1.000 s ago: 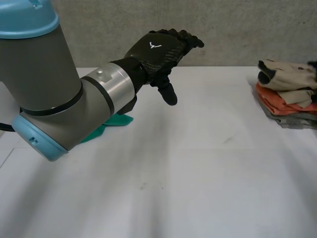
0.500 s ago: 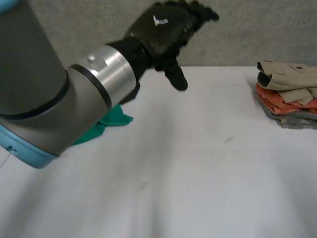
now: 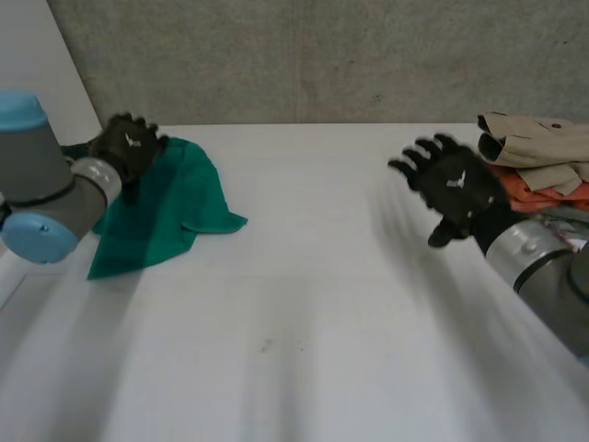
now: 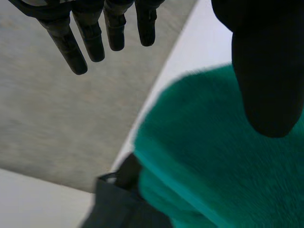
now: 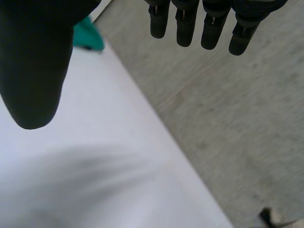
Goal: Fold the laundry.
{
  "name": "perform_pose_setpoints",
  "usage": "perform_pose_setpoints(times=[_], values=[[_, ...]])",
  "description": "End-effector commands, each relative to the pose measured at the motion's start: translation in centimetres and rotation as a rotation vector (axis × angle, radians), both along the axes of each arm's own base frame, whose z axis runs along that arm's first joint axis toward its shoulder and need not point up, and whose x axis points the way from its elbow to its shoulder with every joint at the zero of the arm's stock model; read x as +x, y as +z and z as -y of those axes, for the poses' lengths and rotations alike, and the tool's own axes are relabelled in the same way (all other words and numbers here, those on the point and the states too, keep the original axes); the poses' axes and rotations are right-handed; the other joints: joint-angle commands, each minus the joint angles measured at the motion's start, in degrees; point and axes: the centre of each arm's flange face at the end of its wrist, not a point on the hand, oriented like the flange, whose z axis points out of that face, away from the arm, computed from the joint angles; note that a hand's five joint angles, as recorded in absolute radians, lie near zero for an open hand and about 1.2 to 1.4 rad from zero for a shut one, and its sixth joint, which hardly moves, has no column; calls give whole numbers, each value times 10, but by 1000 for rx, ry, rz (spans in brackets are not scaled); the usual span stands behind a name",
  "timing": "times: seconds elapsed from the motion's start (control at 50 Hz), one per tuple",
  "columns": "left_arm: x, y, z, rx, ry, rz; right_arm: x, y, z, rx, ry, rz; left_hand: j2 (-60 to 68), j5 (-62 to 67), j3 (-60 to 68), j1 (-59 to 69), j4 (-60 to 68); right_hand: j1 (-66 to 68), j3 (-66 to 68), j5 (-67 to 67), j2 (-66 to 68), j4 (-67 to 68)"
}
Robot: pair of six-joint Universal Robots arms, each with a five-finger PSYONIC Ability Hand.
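Left hand (image 3: 132,147) has swung back over green cloth (image 3: 179,198), fingers (image 4: 92,40) straight.

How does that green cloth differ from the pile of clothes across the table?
The green cloth is a single piece, lying loose and rumpled; the pile of clothes is several folded pieces, beige over orange over grey. The cloth lies by the left hand, the pile near the right hand. Both rest on the white table.

A green cloth (image 3: 170,207) lies rumpled and partly doubled over, flat under the fingers of the left hand (image 3: 132,147). A folded stack (image 3: 538,184) sits just beside the right hand (image 3: 453,187), by its wrist, with beige on top, then orange, then grey.
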Motion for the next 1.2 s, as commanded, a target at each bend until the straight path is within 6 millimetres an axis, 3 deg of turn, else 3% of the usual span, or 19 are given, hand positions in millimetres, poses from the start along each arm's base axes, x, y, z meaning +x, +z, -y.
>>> perform_pose_setpoints(times=[0.02, 0.06, 0.08, 0.14, 0.18, 0.22, 0.28, 0.38, 0.46, 0.56, 0.6, 0.62, 0.7, 0.76, 0.82, 0.84, 1.04, 1.12, 1.2], values=[[3, -50, 33, -20, -61, -33, -3, -14, 2, -10, -28, -79, 218, 210, 214, 216, 218, -26, -17, -28, -19, -16], [2, -53, 36, -32, -62, -35, -4, -14, 2, -11, -30, -80, 389, 382, 386, 388, 389, -26, -17, -28, -19, -16], [0, -54, 36, -52, -67, -36, -4, -14, 2, -14, -33, -82, 665, 658, 662, 664, 665, -26, -17, -28, -19, -16], [-8, -51, 36, -100, -71, -42, -5, -15, 4, -15, -43, -85, 676, 669, 673, 675, 676, -26, -17, -28, -19, -16], [-16, -29, 34, -177, -57, -63, -6, -15, 5, -17, -50, -85, 676, 669, 673, 675, 676, -26, -17, -28, -19, -16], [-27, 19, 23, -288, -46, -121, -8, -14, 7, -21, -60, -85, 676, 669, 673, 675, 676, -26, -17, -28, -19, -16], [-40, 61, 4, -361, -68, -199, -9, -12, 9, -27, -78, -83, 676, 669, 673, 675, 676, -26, -17, -28, -19, -16], [-86, 130, -57, -395, -220, -427, -13, -6, 16, -40, -137, -75, 676, 669, 673, 675, 676, -26, -17, -28, -19, -16], [-114, 158, -109, -326, -345, -581, -15, 2, 20, -45, -175, -44, 676, 669, 673, 675, 676, -26, -17, -28, -19, -16], [-141, 135, -139, -173, -412, -636, -20, 17, 24, -51, -230, 9, 676, 669, 673, 675, 676, -26, -17, -28, -19, -16], [-154, 112, -149, -95, -429, -614, -22, 19, 25, -37, -252, 31, 676, 669, 673, 675, 676, -26, -17, -28, -19, -16], [-167, 86, -160, -10, -444, -580, -23, 20, 25, -31, -255, 37, 676, 669, 673, 675, 676, -26, -17, -28, -19, -16], [-180, 24, -173, 183, -407, -487, -24, 19, 24, 12, -260, 56, 676, 669, 673, 675, 676, -26, -17, -28, -19, -16], [-178, 2, -179, 261, -353, -433, -23, 18, 22, 52, -251, 57, 676, 669, 673, 675, 676, -26, -17, -28, -19, -16], [-181, -2, -191, 290, -353, -421, -23, 17, 19, 82, -251, 46, 271, 263, 267, 269, 271, -26, -17, -28, -19, -16], [-182, -1, -197, 294, -359, -420, -23, 15, 18, 103, -250, 36, 6, -1, 3, 5, 6, -26, -17, -28, -19, -16], [-159, 54, -201, 189, -358, -473, -24, 13, 10, 207, -264, 24, -23, -31, -27, -25, -23, -26, -17, -28, -19, -16], [-133, 66, -174, 141, -272, -488, -20, 13, -3, 289, -267, 46, -10, -18, -14, -12, -10, -26, -17, -28, -19, -16], [-111, 58, -145, 146, -186, -479, -2, 17, -26, 380, -227, 91, 5, -2, 2, 4, 5, -26, -17, -28, -19, -16]])
